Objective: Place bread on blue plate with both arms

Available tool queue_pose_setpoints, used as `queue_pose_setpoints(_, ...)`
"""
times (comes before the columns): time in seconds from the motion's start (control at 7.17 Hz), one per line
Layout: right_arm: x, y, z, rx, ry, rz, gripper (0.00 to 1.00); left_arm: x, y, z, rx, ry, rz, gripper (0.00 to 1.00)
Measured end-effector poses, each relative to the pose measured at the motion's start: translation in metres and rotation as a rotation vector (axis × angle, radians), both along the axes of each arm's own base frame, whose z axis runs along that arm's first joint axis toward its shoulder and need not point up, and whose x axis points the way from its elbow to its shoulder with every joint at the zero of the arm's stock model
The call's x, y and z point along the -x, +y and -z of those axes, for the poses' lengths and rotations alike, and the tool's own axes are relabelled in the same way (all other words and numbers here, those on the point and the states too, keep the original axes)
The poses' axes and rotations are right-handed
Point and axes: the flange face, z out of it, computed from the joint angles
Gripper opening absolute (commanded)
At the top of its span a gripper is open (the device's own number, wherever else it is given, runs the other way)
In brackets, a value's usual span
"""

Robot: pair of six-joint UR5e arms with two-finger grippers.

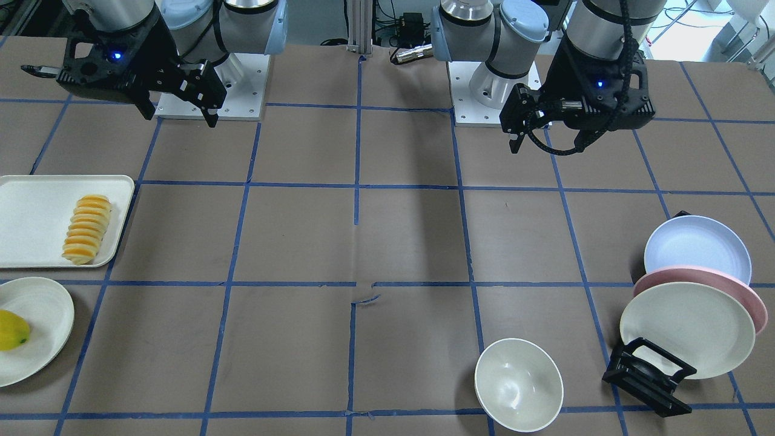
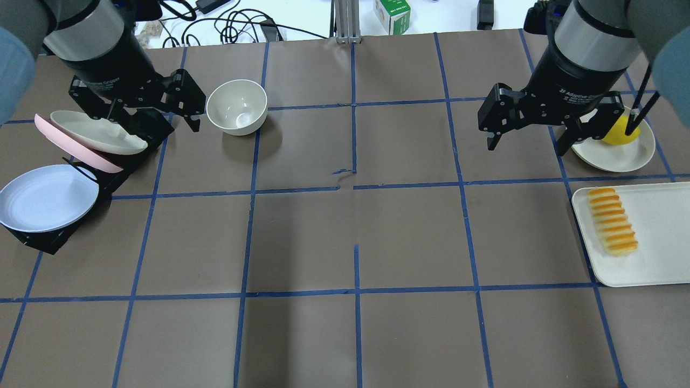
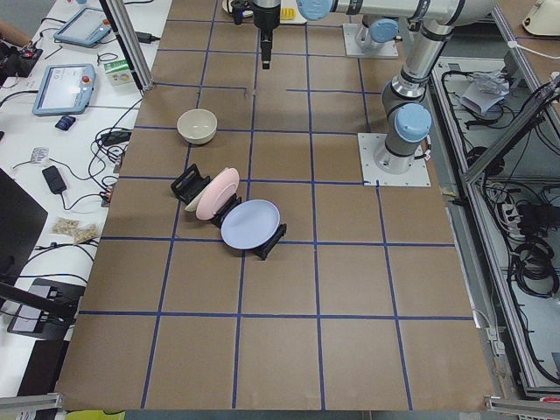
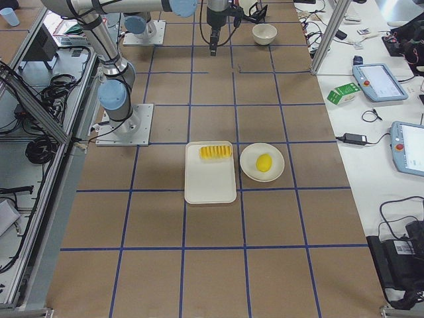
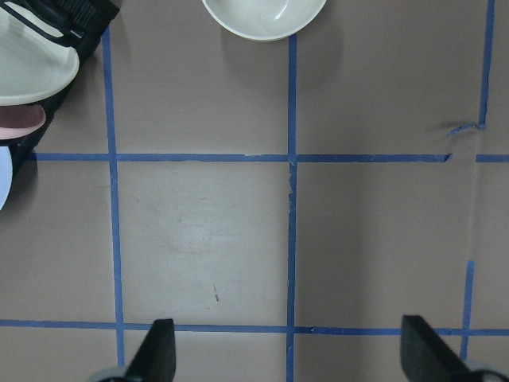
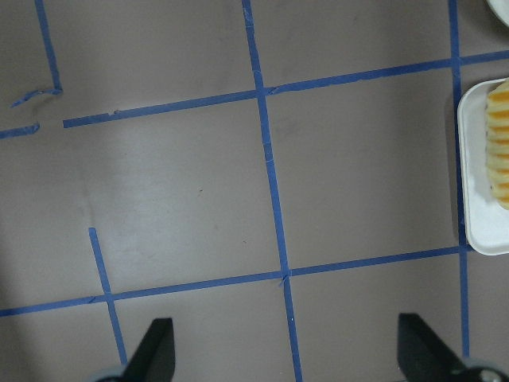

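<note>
Nothing's in hand yet on the brown paper-covered table [image 2: 356,334]: at 3 o'clock in the overhead view sits the cream rectangular tray [image 2: 663,258], at 9 o'clock the round pale-blue plate [image 2: 46,196] leans in a black rack [image 2: 38,240], and the ribbed orange-and-cream toy bread loaf [image 2: 612,221] lies along the tray's inner side. The right gripper [image 2: 527,146] and left gripper [image 1: 548,144] hover high, jaws spread wide, both empty. My call: right drops toward 5 o'clock and straddles the loaf's narrow width mid-length, while left takes the plate's free rim.

bread [image 2: 613,221]: open above on tray [image 2: 663,237] | blue plate [image 2: 46,196]: front of rack [image 2: 40,242], pink plate [image 1: 754,301] just behind | bowl [image 2: 237,106] near rack
</note>
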Motion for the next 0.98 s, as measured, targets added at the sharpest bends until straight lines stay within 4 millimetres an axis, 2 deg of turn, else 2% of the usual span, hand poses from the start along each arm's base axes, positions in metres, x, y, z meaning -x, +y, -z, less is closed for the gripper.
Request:
queue_pose_setpoints(0.14,0.001,-0.001,0.001,-0.002,-0.002,0.001,1.00,-0.027,0.005,-0.012,0.017,-0.063,-0.050,1.00)
queue_pose_setpoints(0.28,0.004,-0.003,0.004,-0.007,0.001,0.006,1.00,-0.062,0.009,-0.021,0.026,-0.122,-0.116,1.00)
queue_pose_setpoints(0.42,0.012,-0.005,0.013,-0.022,0.002,0.019,1.00,-0.106,0.012,-0.023,0.022,-0.140,-0.207,1.00)
queue_pose_setpoints(0.56,0.030,-0.006,0.030,-0.054,0.000,0.052,1.00,-0.164,0.015,-0.020,0.011,-0.123,-0.324,1.00)
queue_pose_setpoints(0.7,0.060,-0.007,0.049,-0.086,0.007,0.105,1.00,-0.229,0.020,-0.009,-0.008,-0.098,-0.441,1.00)
queue_pose_setpoints(0.84,0.095,-0.007,0.064,-0.108,0.024,0.127,1.00,-0.294,0.023,0.013,-0.017,-0.089,-0.530,1.00)
queue_pose_setpoints(0.98,0.130,-0.006,0.078,-0.124,0.033,0.100,1.00,-0.346,0.021,0.042,-0.017,-0.088,-0.583,1.00)
